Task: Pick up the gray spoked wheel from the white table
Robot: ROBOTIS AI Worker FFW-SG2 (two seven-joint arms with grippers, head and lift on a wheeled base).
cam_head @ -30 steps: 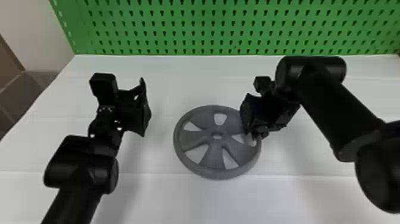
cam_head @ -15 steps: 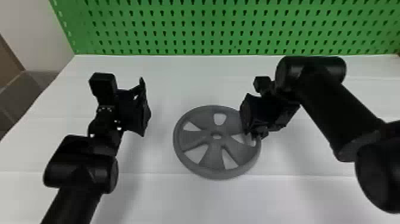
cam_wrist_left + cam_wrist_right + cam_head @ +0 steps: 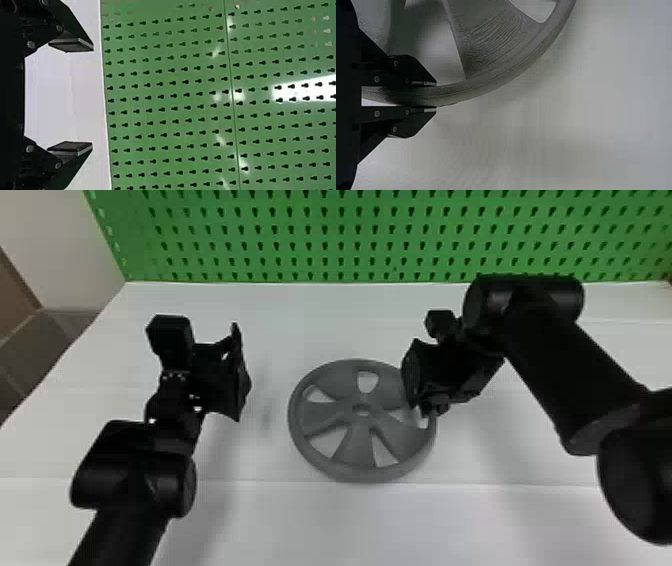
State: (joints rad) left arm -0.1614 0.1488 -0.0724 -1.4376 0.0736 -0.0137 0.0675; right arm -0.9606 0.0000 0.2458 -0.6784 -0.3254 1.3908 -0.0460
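The gray spoked wheel [image 3: 356, 445] lies in the middle of the white table [image 3: 330, 520] in the head view. My right gripper [image 3: 424, 410] is at the wheel's right edge. In the right wrist view the right gripper [image 3: 436, 95] is shut on the rim of the gray wheel [image 3: 494, 79], one finger on either side of it. To the left of the wheel, apart from it, is my left gripper [image 3: 242, 375]. The left wrist view shows the left gripper [image 3: 71, 96] open, with nothing between its fingers.
A green pegboard [image 3: 320, 235] stands along the table's back edge, and it fills most of the left wrist view's background. The table's left edge slants down past the left arm, with dark floor beyond it.
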